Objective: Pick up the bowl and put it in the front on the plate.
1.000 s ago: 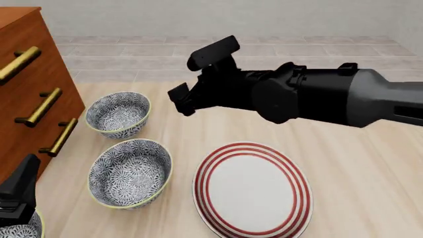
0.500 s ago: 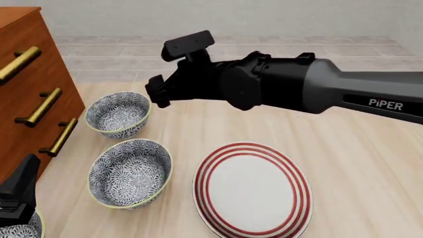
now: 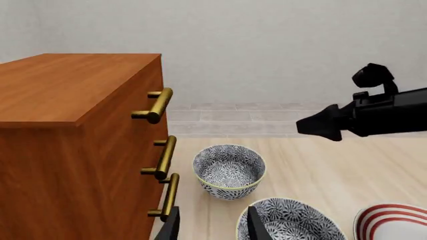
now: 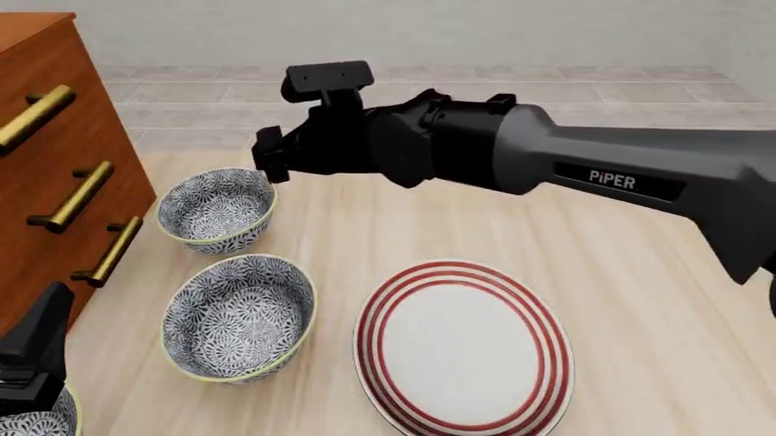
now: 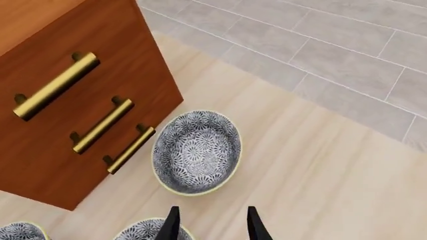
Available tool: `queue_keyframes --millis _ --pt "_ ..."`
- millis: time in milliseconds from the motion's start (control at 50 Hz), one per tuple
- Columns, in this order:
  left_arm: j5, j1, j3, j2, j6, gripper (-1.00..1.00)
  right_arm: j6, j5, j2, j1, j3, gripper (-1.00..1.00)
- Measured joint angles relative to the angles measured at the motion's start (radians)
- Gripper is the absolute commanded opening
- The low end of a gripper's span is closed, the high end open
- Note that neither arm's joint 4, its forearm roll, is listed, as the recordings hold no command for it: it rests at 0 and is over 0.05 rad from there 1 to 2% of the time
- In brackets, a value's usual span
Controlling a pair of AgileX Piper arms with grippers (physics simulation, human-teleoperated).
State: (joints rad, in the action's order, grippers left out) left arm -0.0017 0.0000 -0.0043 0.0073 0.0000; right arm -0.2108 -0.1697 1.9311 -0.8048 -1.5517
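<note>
Hovering above the far bowl [image 4: 217, 209], the right gripper [image 4: 269, 156] has parted, empty fingers; plate [image 4: 462, 345] bare.

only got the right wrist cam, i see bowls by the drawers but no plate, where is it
Observer: In the front view the plate lies just right of the middle bowl, with nothing on it.
Operator: am i touching the far bowl
Observer: No. The right gripper hangs above the far bowl, toward its right side, clearly apart from it.
Operator: where's the left arm
Observer: The left gripper sits low by the near corner of the dresser, jaws open, beside a third bowl that is cut off at the edge of the front view.
</note>
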Motion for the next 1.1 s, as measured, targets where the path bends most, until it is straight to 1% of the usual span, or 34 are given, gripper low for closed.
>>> queue_keyframes --millis 180,640,800,920,1100 --pt "0.0 0.0 0.0 0.0 0.0 1.0 -0.043 -0.006 0.049 0.013 -0.05 1.0" --pt "0.0 0.0 0.0 0.0 0.0 1.0 -0.2 -0.016 0.182 0.02 -0.162 1.0" --pt "0.0 0.0 0.0 0.0 0.0 1.0 -0.246 -0.02 0.228 0.024 -0.206 1.0" --pt "0.0 0.0 0.0 0.0 0.0 1.0 -0.268 -0.027 0.265 0.028 -0.243 1.0" --pt "0.0 0.0 0.0 0.0 0.0 1.0 -0.286 -0.041 0.318 0.04 -0.3 1.0"
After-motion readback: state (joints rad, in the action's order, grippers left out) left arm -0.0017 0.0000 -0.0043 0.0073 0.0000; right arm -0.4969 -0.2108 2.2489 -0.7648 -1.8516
